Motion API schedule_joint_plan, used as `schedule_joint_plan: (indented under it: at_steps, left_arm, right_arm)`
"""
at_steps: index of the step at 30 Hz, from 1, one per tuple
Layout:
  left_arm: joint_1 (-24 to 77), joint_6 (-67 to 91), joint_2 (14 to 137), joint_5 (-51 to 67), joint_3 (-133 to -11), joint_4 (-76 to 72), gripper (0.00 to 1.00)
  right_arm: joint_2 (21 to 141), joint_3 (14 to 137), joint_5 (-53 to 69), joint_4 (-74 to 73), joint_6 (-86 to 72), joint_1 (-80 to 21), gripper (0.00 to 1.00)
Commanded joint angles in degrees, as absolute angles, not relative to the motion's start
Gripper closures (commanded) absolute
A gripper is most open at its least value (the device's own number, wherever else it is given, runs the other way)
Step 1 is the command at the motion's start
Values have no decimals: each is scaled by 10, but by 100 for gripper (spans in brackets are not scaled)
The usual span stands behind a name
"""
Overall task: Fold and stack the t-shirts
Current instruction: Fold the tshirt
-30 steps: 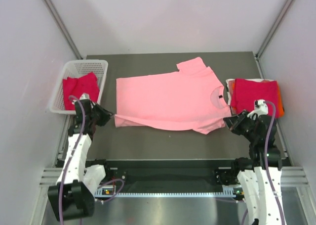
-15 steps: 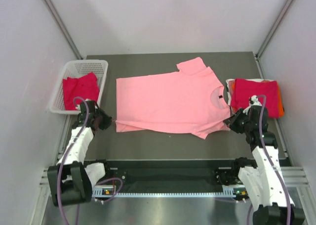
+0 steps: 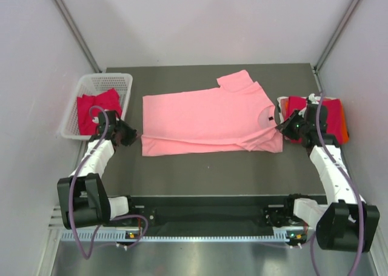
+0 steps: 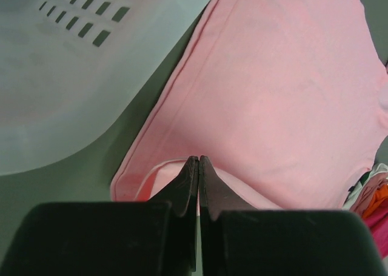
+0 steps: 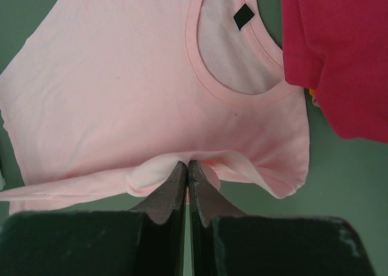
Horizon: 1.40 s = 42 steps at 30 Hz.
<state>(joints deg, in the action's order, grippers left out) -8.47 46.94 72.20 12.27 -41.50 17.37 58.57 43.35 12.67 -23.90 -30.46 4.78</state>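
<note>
My left gripper (image 4: 198,159) and right gripper (image 5: 186,164) pinch the pink t-shirt (image 3: 206,115) by its near edge, starting its fold. Folded shirts (image 3: 332,115) sit stacked. A red t-shirt (image 3: 91,106) waits in the basket (image 3: 106,77).

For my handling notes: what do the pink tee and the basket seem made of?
The pink tee: soft matte cloth, probably cotton knit; it wrinkles and folds at the hem. The basket: smooth white plastic, probably rigid; moulded slots in its wall.

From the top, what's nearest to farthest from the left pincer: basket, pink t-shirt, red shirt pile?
1. pink t-shirt: its corner is pinched in the left pincer.
2. white mesh basket: close by, on the left.
3. red shirt pile: far right side.
</note>
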Motion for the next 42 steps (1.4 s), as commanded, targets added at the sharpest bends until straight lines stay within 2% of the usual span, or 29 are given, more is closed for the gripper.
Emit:
schedule_joint_plan:
  at_steps: [1,16,42]
  left_arm:
    - [-85,479,731,114,-436,136,100]
    - [-85,483,794,123,-442,96,100]
    - [-86,510,869,108,-482,49,100]
  right_arm:
    - [625,479,123,-194,-299,54,100]
    - [805,618,139,-185,-282,53,100]
    - [971,750,93,-191,-287,9,99]
